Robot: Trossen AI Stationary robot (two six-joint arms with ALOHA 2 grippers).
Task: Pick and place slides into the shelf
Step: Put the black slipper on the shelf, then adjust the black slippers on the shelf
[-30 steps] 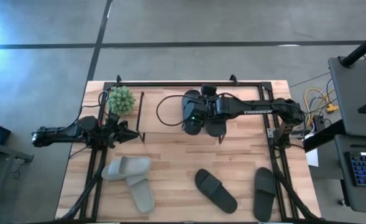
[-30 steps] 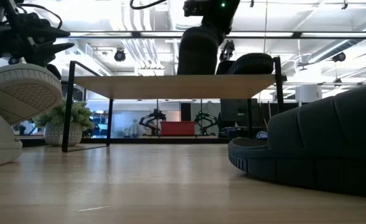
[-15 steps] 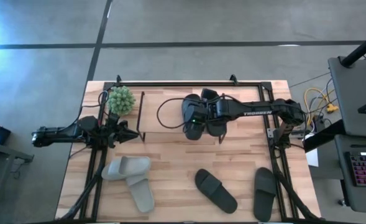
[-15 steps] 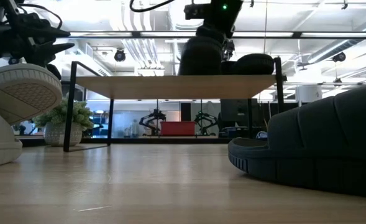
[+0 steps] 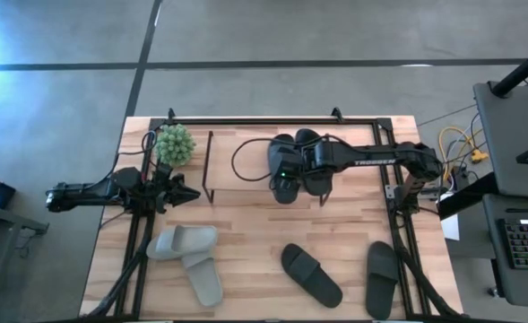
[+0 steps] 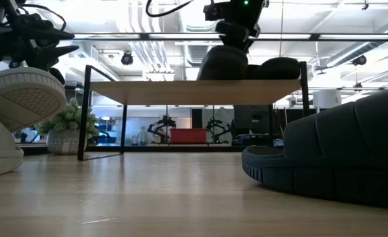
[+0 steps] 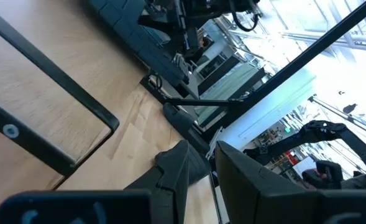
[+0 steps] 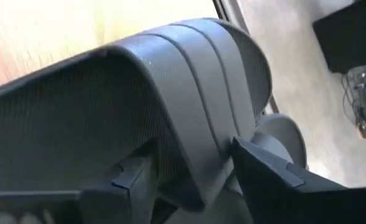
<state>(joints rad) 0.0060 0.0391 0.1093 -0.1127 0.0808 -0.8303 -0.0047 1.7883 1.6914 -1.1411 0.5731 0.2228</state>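
Two black slides [image 5: 282,169] [image 5: 312,161] lie side by side on top of the shelf [image 5: 212,167], a low black rod rack at the table's far middle. My right gripper [image 5: 294,170] hangs over them, slanting down, open; in the right wrist view its fingers [image 8: 133,180] stand on either side of the left slide's ribbed strap [image 8: 189,112]. In the low view that slide [image 6: 221,64] rests on the shelf's top [image 6: 180,91]. My left gripper [image 5: 188,192] waits at the table's left, its fingers [image 7: 173,174] a narrow gap apart, holding nothing. My right gripper comes from above and the table's right, slanting down, with the strap's edge [image 8: 198,186] between its open fingers. I cannot tell whether either finger touches the strap. The slide lies on the shelf's top.
Two pale slides [image 5: 190,258] lie overlapping at the near left. Two more black slides [image 5: 310,274] [image 5: 382,278] lie at the near middle and near right. A small potted plant [image 5: 174,144] stands at the far left. Black rails [image 5: 138,242] edge the table's sides.
My right gripper has opened and let go of the black slide, which has tipped from standing steeply to lying on the shelf's top next to the other. The gripper has rolled and shifted slightly toward the table's right. The shelf has slid a little toward the right.
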